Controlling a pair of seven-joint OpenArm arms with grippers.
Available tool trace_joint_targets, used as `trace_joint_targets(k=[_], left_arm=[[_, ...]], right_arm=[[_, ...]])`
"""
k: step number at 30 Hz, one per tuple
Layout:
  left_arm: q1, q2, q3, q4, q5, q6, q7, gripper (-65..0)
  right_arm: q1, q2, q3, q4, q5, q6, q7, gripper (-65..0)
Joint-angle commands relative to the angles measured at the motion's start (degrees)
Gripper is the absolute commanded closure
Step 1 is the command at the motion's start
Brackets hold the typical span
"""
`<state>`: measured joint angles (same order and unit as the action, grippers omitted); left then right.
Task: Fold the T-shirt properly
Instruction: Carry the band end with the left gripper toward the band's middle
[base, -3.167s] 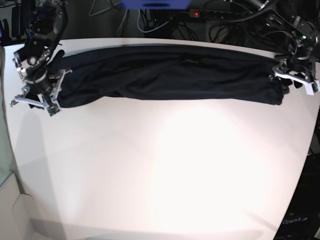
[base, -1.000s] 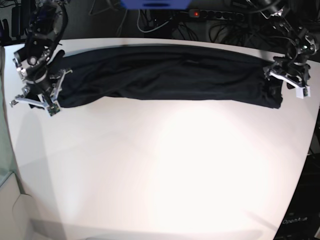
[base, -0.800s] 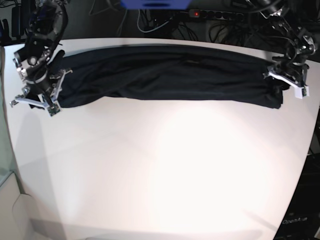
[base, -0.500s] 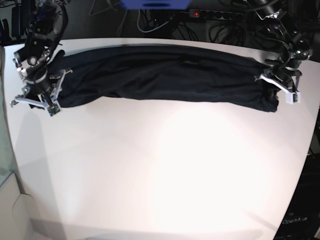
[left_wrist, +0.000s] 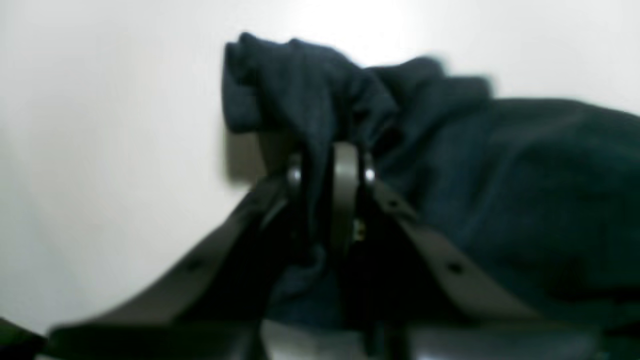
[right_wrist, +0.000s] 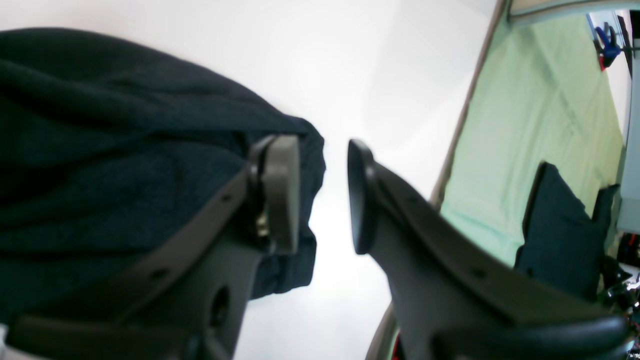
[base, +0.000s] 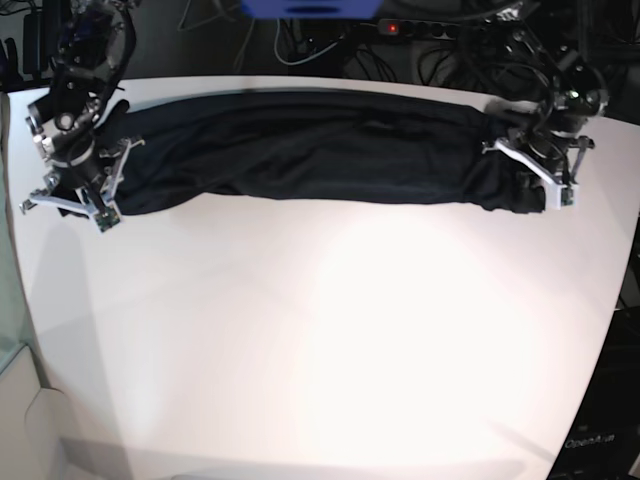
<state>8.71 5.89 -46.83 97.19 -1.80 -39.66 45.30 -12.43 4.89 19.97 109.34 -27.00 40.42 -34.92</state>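
T-shirt (base: 320, 150): a dark garment bunched into one long band along the far side of the white tabletop (base: 320, 340), running almost from one side edge to the other.
T-shirt's end by my left arm: gathered into a lumpy wad (left_wrist: 310, 95), lifted a little above the tabletop, its shadow showing beneath.
My left jaws (left_wrist: 327, 175): clenched on that wad, cloth pinched between both pads.
T-shirt's end by my right arm: lying slack on the tabletop (right_wrist: 125, 165), its rounded fold below one pad.
My right jaws (right_wrist: 322, 195): released, gap bare, white tabletop showing between the pads; one pad hovers above the T-shirt, the other stands clear of it.
Beyond the T-shirt: a tangle of cables (base: 460, 50) behind the tabletop's far edge.
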Motion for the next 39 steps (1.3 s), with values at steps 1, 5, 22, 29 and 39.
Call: trace_joint_targets(k=[1, 5, 22, 29, 39], left_arm=[[-0.40, -0.13, 1.16, 2.81, -1.23, -0.34, -0.77, 0.0], [0.21, 0.75, 4.50, 8.88, -1.23, -0.34, 1.43, 0.0], [7.16, 3.11, 32.72, 13.80, 10.29, -0.34, 4.77, 0.0], [7.51, 3.11, 40.72, 13.27, 10.37, -0.34, 4.94, 0.0], [7.07, 3.11, 54.34, 12.04, 9.94, -0.34, 4.86, 0.0]], right_arm=[[0.34, 0.43, 0.12, 0.95, 0.06, -0.42, 0.85, -18.2], [0.34, 0.43, 0.12, 0.95, 0.06, -0.42, 0.85, -18.2], [0.95, 0.52, 0.47, 1.03, -0.03, -0.42, 0.85, -18.1], [0.95, 0.52, 0.47, 1.03, -0.03, -0.42, 0.85, -18.1], [0.95, 0.52, 0.56, 1.03, -0.03, -0.42, 0.85, -18.1]])
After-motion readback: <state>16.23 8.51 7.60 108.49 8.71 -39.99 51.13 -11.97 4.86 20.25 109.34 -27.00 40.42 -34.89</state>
